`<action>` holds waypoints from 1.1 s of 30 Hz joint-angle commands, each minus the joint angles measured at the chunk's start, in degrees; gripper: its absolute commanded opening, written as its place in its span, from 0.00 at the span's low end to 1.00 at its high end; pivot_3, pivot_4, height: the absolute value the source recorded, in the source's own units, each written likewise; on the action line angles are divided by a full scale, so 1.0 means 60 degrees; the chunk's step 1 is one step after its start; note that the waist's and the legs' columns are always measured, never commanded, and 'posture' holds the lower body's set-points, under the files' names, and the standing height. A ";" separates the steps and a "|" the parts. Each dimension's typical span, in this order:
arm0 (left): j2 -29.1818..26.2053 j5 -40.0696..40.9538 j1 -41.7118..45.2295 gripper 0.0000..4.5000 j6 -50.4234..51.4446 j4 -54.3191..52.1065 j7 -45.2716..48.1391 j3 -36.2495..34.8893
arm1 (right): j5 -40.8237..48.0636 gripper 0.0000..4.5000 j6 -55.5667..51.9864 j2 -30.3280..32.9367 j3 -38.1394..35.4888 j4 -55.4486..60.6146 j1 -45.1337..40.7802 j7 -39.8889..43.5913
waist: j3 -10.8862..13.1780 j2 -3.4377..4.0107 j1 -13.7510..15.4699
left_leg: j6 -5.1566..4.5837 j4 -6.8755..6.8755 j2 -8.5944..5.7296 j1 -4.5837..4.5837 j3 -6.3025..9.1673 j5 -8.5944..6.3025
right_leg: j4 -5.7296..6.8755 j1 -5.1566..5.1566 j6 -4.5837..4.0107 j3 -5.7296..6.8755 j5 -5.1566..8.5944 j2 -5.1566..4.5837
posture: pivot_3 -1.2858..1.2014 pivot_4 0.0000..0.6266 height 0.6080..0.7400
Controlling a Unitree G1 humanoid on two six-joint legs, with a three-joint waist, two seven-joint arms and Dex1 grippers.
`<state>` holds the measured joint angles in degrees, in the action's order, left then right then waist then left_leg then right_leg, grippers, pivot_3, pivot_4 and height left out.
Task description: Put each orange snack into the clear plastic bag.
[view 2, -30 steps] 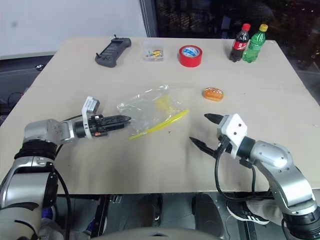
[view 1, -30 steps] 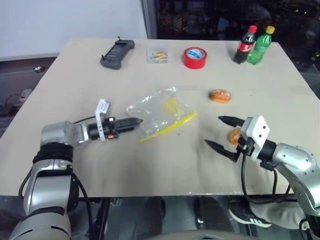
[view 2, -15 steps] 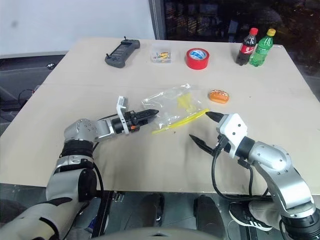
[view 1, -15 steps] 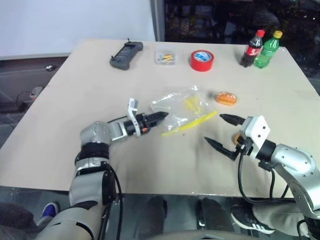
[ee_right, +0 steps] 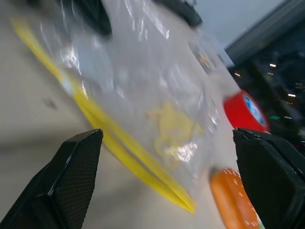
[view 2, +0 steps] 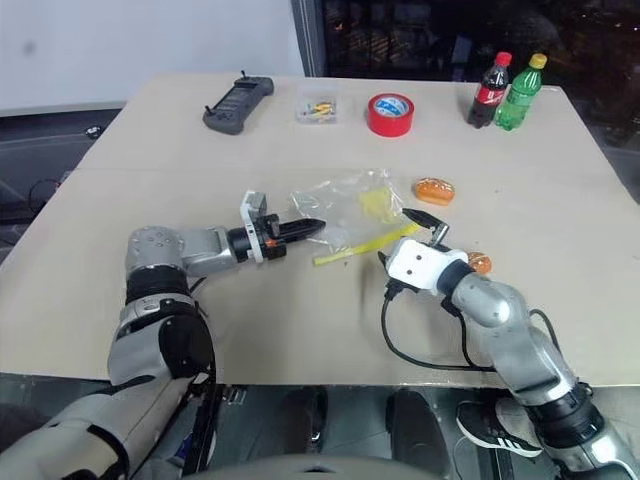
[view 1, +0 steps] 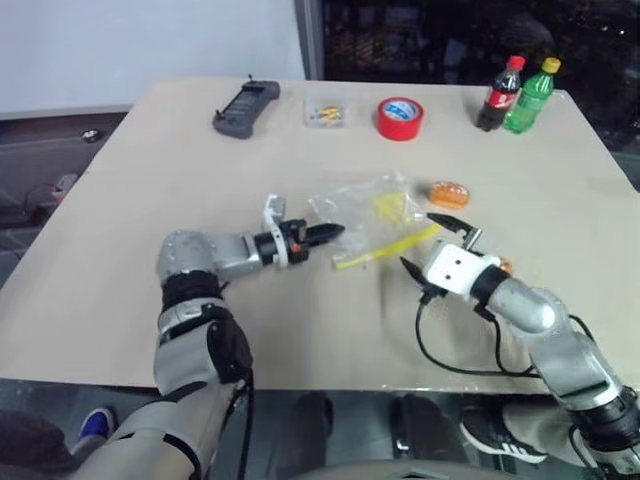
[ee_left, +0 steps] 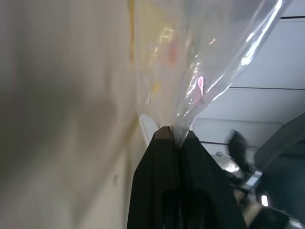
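Since a second ago, your left claw (view 1: 338,232) has gone from wide apart to pinched flat on the left edge of the clear plastic bag (view 1: 372,212), and your right claw (view 1: 430,243) has come in from just right of the bag to its yellow-strip end.

Take the bag as your landmark. It lies crumpled, crinkly and transparent, with a yellow seal strip (view 1: 385,248) along its near edge. You can see a yellow patch inside or printed on it; which, you cannot tell. Neither orange snack is in it. One orange snack (view 1: 448,193), oval with a pale stripe, lies just beyond the bag's right end. The second orange snack (view 2: 480,264) lies to the bag's right and nearer you, mostly hidden behind the right claw's white housing.

Your right claw stands wide, holding nothing, its two black fingers (ee_right: 71,181) spread to either side of the seal strip's end.

Your left wrist view shows what the head views do not: the film gathered into a tight fold right between the closed black fingertips (ee_left: 164,143). Your right wrist view shows the strip as a flat yellow band, the film glossy and wrinkled, with the first snack just past it.

Beyond the bag, well apart, stand a red tape roll (view 1: 400,117), a small clear box (view 1: 326,110) of coloured bits, a dark handheld controller (view 1: 240,106) and two small bottles (view 1: 515,82).
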<state>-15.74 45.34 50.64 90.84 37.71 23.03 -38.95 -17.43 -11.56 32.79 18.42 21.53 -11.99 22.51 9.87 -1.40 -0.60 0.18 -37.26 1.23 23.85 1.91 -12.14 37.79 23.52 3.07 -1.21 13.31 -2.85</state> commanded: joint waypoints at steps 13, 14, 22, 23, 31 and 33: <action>-0.0130 0.4808 -0.0057 0.00 0.0277 -0.1005 -0.4108 -0.0471 | -0.1916 0.87 0.1903 -0.2113 0.0542 -0.4376 -0.2236 -0.2079 | 0.0012 -0.0015 -0.0084 | 0.0007 0.0012 0.0001 -0.0012 -0.0007 0.0002 | 0.0013 0.0007 -0.0004 -0.0018 -0.0004 -0.0007 | 0.52 0.24 1.00; -0.0121 0.5026 -0.0115 0.00 0.0277 -0.1077 -0.4321 -0.0484 | -0.1842 0.78 0.2005 -0.2177 0.0491 -0.4604 -0.2329 -0.2108 | 0.0012 -0.0015 -0.0078 | 0.0007 0.0012 0.0001 -0.0012 -0.0007 0.0002 | 0.0013 0.0008 -0.0004 -0.0018 -0.0004 -0.0007 | 0.52 0.24 1.00; 0.0007 0.6220 -0.0451 0.00 0.0162 -0.2056 -0.5676 -0.0679 | -0.1107 0.00 0.2422 -0.2421 0.0144 -0.5295 -0.2874 -0.1689 | 0.0015 -0.0019 -0.0077 | 0.0007 0.0013 -0.0004 -0.0010 -0.0005 0.0002 | 0.0012 0.0007 -0.0005 -0.0016 -0.0005 -0.0012 | 0.52 0.24 1.00; -0.0041 0.6188 -0.0553 0.00 0.0045 -0.2460 -0.5674 -0.0560 | -0.1014 0.00 0.2381 -0.2431 0.0098 -0.5296 -0.2951 -0.1591 | 0.0015 -0.0019 -0.0090 | 0.0008 0.0014 -0.0004 -0.0010 -0.0006 0.0002 | 0.0012 0.0008 -0.0005 -0.0016 -0.0005 -0.0011 | 0.52 0.24 1.00; -0.3123 0.1998 -0.2594 0.52 -0.3378 -0.8404 -0.2319 0.4088 | -0.0474 0.00 0.1456 -0.2288 -0.0185 -0.5598 -0.4517 -0.0153 | 0.0036 -0.0024 -0.0277 | 0.0056 0.0042 -0.0007 -0.0018 -0.0015 0.0029 | 0.0012 0.0013 -0.0008 -0.0030 -0.0006 -0.0008 | 0.52 0.24 1.00; -0.4633 -0.0148 -0.3456 0.70 -0.5699 -1.0000 -0.0894 0.5683 | -0.0671 0.00 0.0767 -0.2146 -0.0023 -0.5729 -0.5009 0.0412 | 0.0035 -0.0022 -0.0264 | 0.0074 0.0083 -0.0008 -0.0028 -0.0020 0.0039 | -0.0004 0.0017 -0.0011 -0.0034 -0.0006 -0.0009 | 0.52 0.24 1.00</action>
<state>-40.15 53.49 31.84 67.56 -13.98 10.63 -11.31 -21.17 -4.23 19.43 18.45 -13.05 -39.77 22.44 10.08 -1.53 -2.19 0.64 -36.69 1.18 23.65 1.79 -11.90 37.71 23.62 2.98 -1.41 13.27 -2.91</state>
